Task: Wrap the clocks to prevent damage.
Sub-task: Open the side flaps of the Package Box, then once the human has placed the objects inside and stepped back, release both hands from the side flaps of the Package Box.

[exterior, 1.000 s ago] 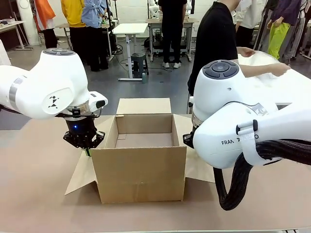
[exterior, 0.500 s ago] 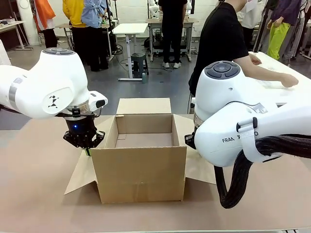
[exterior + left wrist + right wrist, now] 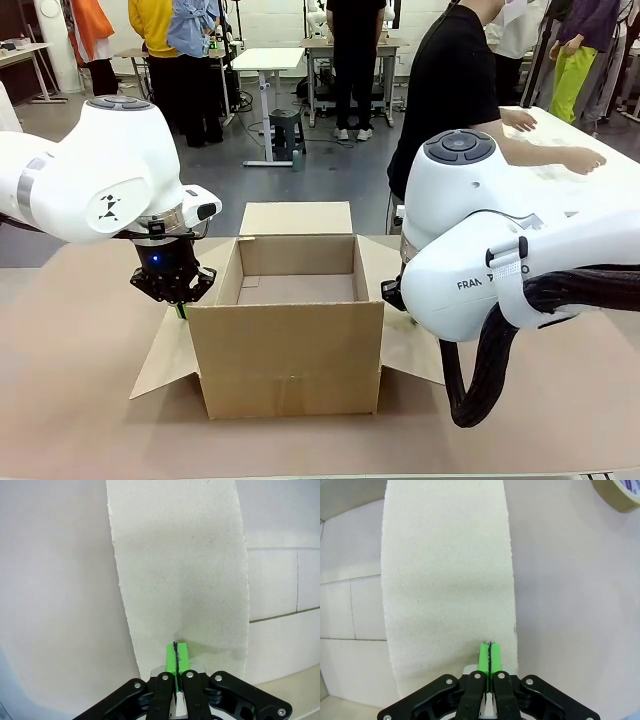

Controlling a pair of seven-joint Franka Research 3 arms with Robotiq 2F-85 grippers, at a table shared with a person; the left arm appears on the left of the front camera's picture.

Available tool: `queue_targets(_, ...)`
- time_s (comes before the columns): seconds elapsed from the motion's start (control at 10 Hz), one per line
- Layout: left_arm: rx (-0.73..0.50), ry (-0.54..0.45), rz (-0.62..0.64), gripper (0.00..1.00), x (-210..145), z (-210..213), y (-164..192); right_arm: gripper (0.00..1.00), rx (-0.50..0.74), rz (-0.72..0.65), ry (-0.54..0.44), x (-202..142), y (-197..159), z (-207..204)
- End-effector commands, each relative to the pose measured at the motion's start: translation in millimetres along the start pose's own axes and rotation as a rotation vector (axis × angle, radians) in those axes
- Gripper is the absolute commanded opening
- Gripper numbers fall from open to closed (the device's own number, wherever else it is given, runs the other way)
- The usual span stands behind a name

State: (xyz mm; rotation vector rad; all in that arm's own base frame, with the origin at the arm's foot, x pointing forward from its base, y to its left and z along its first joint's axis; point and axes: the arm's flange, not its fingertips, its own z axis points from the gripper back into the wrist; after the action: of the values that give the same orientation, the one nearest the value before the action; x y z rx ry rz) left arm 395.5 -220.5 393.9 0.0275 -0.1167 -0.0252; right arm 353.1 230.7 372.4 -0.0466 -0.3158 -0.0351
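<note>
So the open cardboard box (image 3: 290, 350) sits in the middle of the brown table (image 3: 70, 400), side flaps folded out, the back one sticking up. The left hand (image 3: 180, 312) points straight down just left of the box, over the left flap (image 3: 160, 365). In the left wrist view the left hand (image 3: 175, 645) has its green pads pressed flat together with nothing between them, tips right at the left flap (image 3: 180, 570); can't tell if they actually touch it.

Same deal on the other side: the right hand (image 3: 490, 647) is closed up empty, pads together, over the right flap (image 3: 445, 580). A roll of brown tape (image 3: 620, 495) peeks in at the corner of that view. From the front, the bulky right arm (image 3: 500, 270) hides its own hand.

At the far right, a person (image 3: 450, 80) in black leans over a white table (image 3: 615, 190), one palm (image 3: 585, 160) flat on it.
</note>
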Motion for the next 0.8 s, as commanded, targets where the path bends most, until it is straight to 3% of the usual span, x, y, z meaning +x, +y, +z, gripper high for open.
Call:
queue_targets(0.0,0.0,0.001,0.0,0.0,-0.1,-0.3,0.0,0.01,-0.005,-0.001,-0.007,0.5,-0.4,1.3)
queue_targets(0.7,0.0,0.001,0.0,0.0,-0.1,-0.3,0.0,0.01,-0.005,-0.001,-0.007,0.5,-0.4,1.3)
